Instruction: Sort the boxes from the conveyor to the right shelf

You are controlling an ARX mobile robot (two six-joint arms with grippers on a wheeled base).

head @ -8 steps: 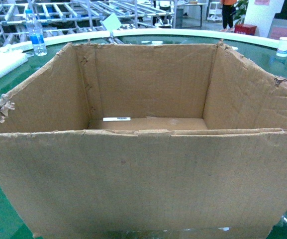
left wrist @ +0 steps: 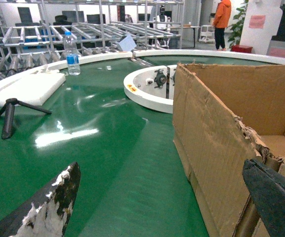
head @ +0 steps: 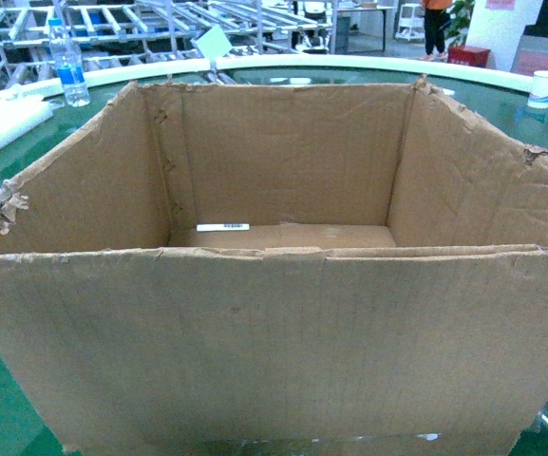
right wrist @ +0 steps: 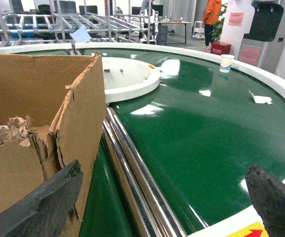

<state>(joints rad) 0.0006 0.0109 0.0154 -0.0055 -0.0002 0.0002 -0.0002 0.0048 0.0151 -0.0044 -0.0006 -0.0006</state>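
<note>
Box (head: 274, 332): large brown cardboard, open top, sits on the green conveyor (left wrist: 98, 148) and fills most of the head view. Torn, ragged paper at its near top corners. A small white label strip (head: 222, 227) lies on the box floor against the far-left inner corner.

Left claw (left wrist: 162, 202): fingers spread wide. The left finger (left wrist: 53, 202), frayed with white fluff at its tip, hangs over bare green belt. The right finger (left wrist: 275, 197) is at the torn near corner of the box; whether it touches the cardboard cannot be told. The box's left wall runs away from this claw, ahead and to its right.

Right claw (right wrist: 157, 202): fingers also spread wide, nothing pinched between them. Its left finger (right wrist: 43, 202) lies low against the outer right wall of the box near the shredded corner; contact looks likely but is not certain. Its right finger (right wrist: 275, 197) is out over the white conveyor rim (right wrist: 280, 94). Between the two fingers and running ahead: two shiny steel rails (right wrist: 132, 168) just beside the box's right wall.

Beyond left claw, far left: water bottle (left wrist: 72, 54) upright near the rim, white foam slab (left wrist: 26, 89), small black tripod (left wrist: 11, 113) lying on the belt. Beyond right claw, far right: paper cup (right wrist: 226, 63) on the rim. Steel roller racks (left wrist: 58, 34) stand behind the conveyor.
</note>
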